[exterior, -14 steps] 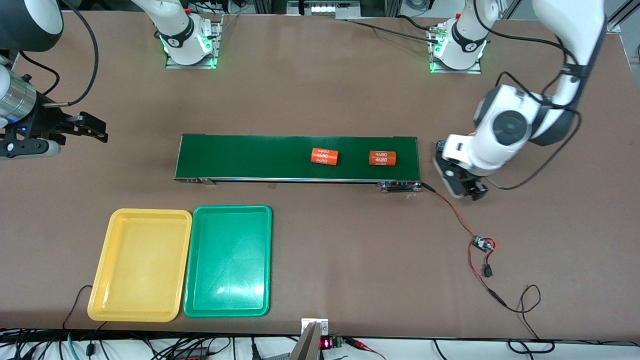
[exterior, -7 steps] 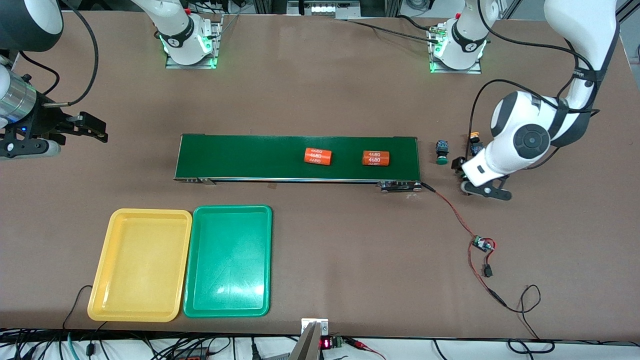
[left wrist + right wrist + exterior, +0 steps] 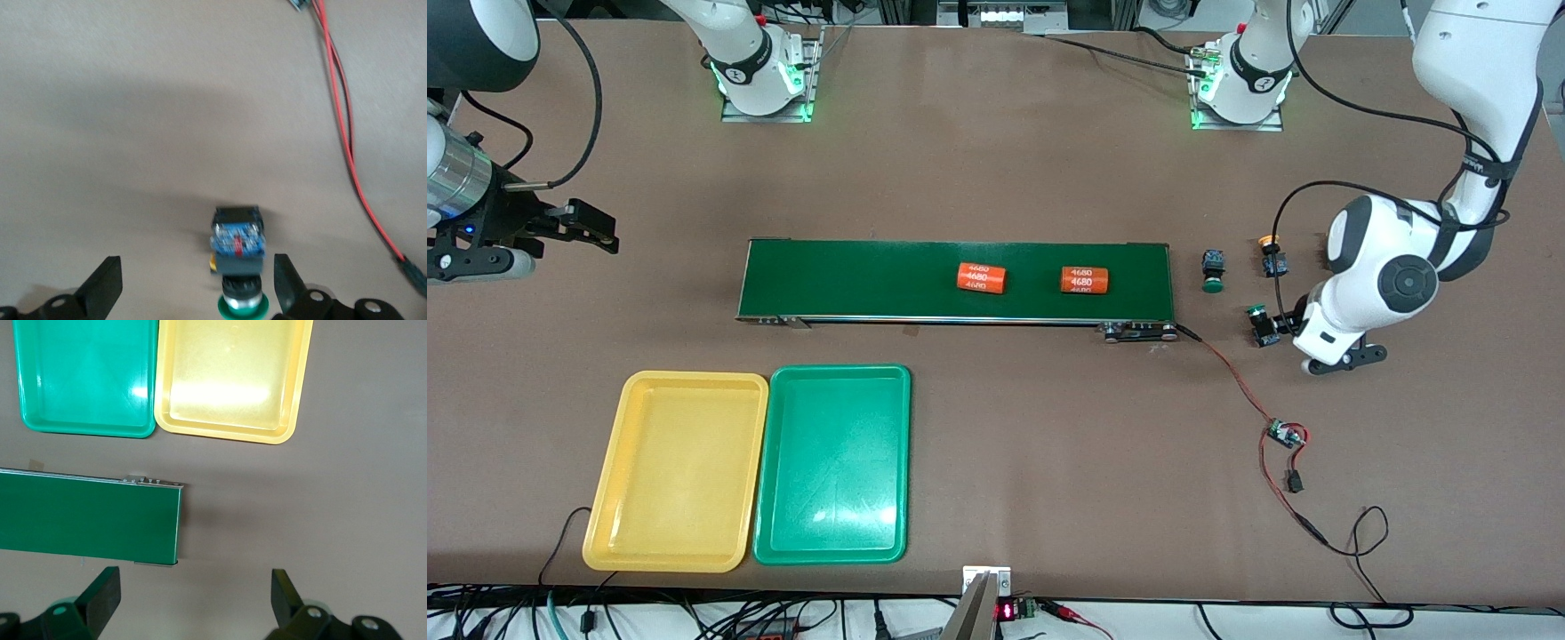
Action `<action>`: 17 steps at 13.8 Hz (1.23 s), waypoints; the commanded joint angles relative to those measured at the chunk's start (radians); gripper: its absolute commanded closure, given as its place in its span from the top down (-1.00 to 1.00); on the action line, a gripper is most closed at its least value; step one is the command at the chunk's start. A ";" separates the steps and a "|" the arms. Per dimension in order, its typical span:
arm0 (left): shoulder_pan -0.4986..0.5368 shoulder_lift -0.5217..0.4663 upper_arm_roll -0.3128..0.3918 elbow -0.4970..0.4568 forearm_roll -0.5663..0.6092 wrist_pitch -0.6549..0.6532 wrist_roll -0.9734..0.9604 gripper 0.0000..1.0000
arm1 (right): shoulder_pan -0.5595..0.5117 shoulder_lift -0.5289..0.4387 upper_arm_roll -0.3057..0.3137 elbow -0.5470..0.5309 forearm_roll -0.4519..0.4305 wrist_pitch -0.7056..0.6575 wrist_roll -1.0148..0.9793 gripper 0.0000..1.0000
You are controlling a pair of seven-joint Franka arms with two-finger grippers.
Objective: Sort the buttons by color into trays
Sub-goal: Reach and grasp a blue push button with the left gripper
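Front view, progress: nothing is sorted yet; the yellow tray (image 3: 676,471) and the green tray (image 3: 834,464) lie side by side and bare, nearer the camera than the conveyor belt (image 3: 871,280), toward the right arm's end of the table.
Front view, buttons: three show, all on the table off the belt's end toward the left arm: a green-capped button (image 3: 1213,269) just beside the belt, a yellow-capped button (image 3: 1272,256) near it, and a second green-capped button (image 3: 1259,324) nearer the camera. A fourth is not visible.
Front view, belt load: two orange cylinders (image 3: 981,277) printed "4680" lie on the belt.
Front view, left gripper (image 3: 1282,324): low at the second green-capped button.
Front view, right gripper (image 3: 596,229): waits off the belt's other end.
Left wrist view: the left gripper's fingers (image 3: 103,288) are spread wide, holding nothing; the button (image 3: 239,257) lies on its side between them, untouched, black-and-blue block body with a round green cap.
Right wrist view: fingers (image 3: 101,595) spread, empty, over bare table by the belt's end; both trays show empty.
Left to do: I judge every button remains to be moved.
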State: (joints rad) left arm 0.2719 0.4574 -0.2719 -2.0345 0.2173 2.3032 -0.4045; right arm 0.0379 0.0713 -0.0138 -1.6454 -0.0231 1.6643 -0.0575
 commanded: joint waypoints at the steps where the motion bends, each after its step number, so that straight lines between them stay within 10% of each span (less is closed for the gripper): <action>1: -0.003 0.046 0.000 0.059 -0.033 -0.010 -0.013 1.00 | -0.007 0.012 0.006 0.019 -0.011 -0.009 -0.016 1.00; 11: -0.005 0.089 -0.001 0.011 -0.110 -0.034 -0.002 1.00 | -0.007 0.010 0.006 0.019 0.000 -0.015 -0.008 1.00; 12: -0.006 0.087 -0.001 0.011 -0.110 -0.034 -0.001 0.81 | -0.007 0.010 0.006 0.019 0.000 -0.015 -0.008 1.00; 15: -0.017 0.081 -0.003 0.020 -0.108 -0.038 0.001 -0.63 | -0.007 0.010 0.006 0.019 0.000 -0.014 -0.013 1.00; 17: -0.022 0.064 -0.012 0.023 -0.104 -0.039 0.009 -1.00 | -0.007 0.010 0.006 0.019 0.000 -0.012 -0.015 1.00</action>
State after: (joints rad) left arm 0.2600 0.5482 -0.2822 -2.0130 0.1338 2.2792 -0.4101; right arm 0.0379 0.0742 -0.0138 -1.6455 -0.0229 1.6642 -0.0575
